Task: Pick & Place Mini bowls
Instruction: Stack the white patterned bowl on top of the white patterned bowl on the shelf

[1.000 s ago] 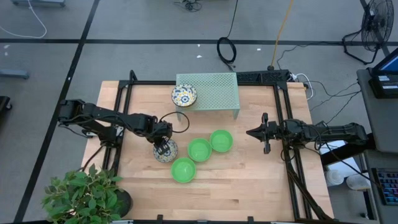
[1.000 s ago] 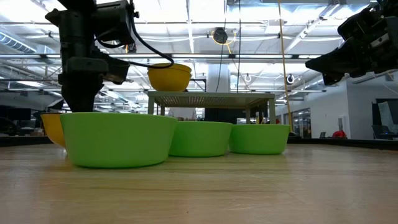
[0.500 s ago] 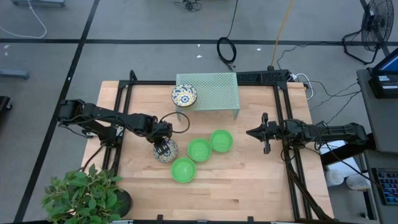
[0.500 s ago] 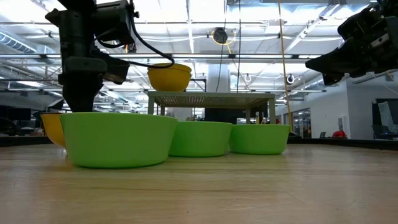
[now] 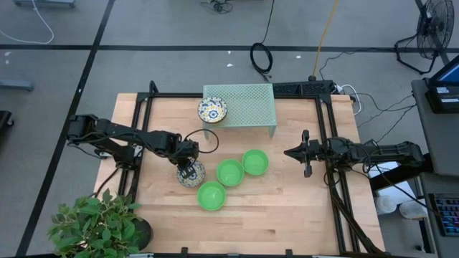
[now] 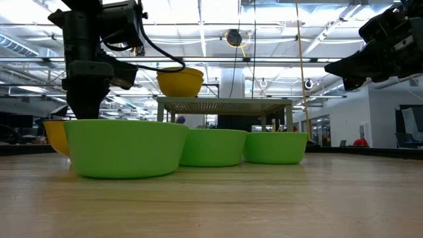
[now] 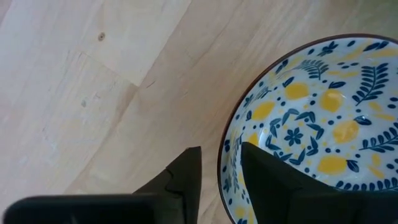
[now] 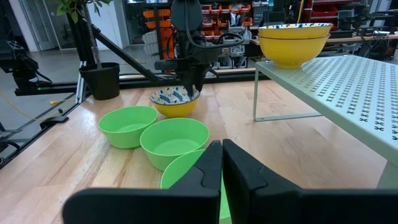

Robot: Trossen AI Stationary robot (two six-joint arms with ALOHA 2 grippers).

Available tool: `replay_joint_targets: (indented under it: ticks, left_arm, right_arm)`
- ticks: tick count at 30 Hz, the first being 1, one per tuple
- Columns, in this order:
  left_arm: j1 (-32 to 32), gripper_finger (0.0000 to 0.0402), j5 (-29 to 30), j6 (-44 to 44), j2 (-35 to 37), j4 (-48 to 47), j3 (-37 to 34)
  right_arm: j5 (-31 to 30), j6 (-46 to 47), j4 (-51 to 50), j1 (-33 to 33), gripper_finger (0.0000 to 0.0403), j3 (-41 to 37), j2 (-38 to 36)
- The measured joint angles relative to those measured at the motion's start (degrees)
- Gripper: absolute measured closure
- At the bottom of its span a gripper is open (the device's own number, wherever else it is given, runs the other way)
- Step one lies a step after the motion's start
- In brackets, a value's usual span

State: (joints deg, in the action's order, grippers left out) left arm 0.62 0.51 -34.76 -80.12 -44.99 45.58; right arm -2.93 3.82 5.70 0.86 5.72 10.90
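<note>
Mini bowls: three plain bright green (image 5: 230,172), clustered on the tabletop (image 5: 287,193) just beside the left claw (image 5: 188,170). Three white-inside, blue-and-yellow floral, yellow outside: one (image 7: 311,124) with its rim between the left claw's part-closed fingers; two stacked (image 8: 294,38) on the mesh rack (image 5: 247,107). Right claw (image 5: 306,153): closed, empty, well apart.

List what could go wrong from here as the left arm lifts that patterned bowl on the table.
1. The left gripper straddles only the thin rim of the patterned bowl, one finger inside and one outside; such a grip may let the bowl tilt or slip.
2. A green bowl sits close beside it, so a swinging bowl could knock it.
3. The rack already carries stacked patterned bowls at its edge; a careless placement might push them off.
</note>
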Motion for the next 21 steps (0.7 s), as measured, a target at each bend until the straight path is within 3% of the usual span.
replay_joint_targets:
  ticks: [10,21]
  left_arm:
    - [0.01,0.0387,-0.95,0.12,0.21,0.49,0.22]
    - [0.02,0.0346,0.09,-0.06,-0.11,0.07,-0.07]
  right_arm:
    - [-0.01,0.01,-0.01,0.00,0.0403,0.00,0.00]
    - [-0.01,0.00,0.00,-0.01,0.0403,0.00,-0.01]
